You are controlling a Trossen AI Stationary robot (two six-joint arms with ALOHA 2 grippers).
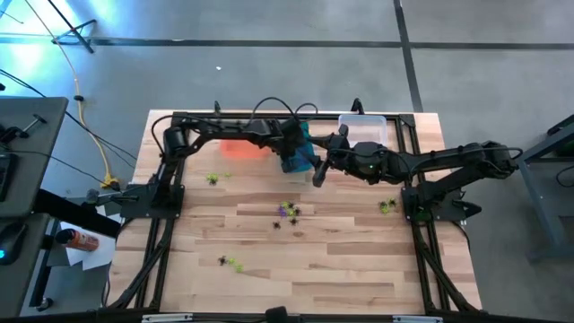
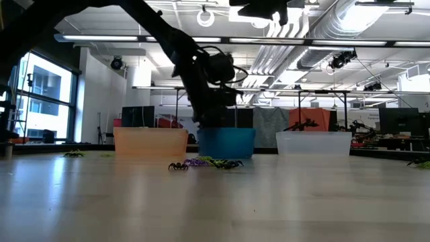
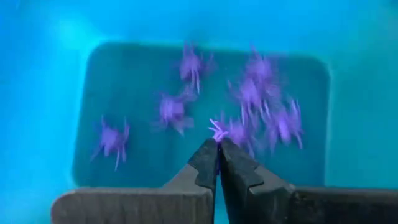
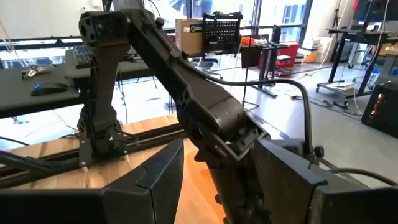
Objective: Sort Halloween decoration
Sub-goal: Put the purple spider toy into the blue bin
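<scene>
Purple spider trinket sits pinched in the left hand, fingers together on it, above the teal bin where more purple spiders lie. Other trinkets scatter over the tabletop. Right hand, fingers apart, hangs high above the table.

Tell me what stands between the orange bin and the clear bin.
The teal bin stands between the orange bin and the clear bin, as the low view shows. The left tool, shut on a purple spider, hangs over it.
</scene>
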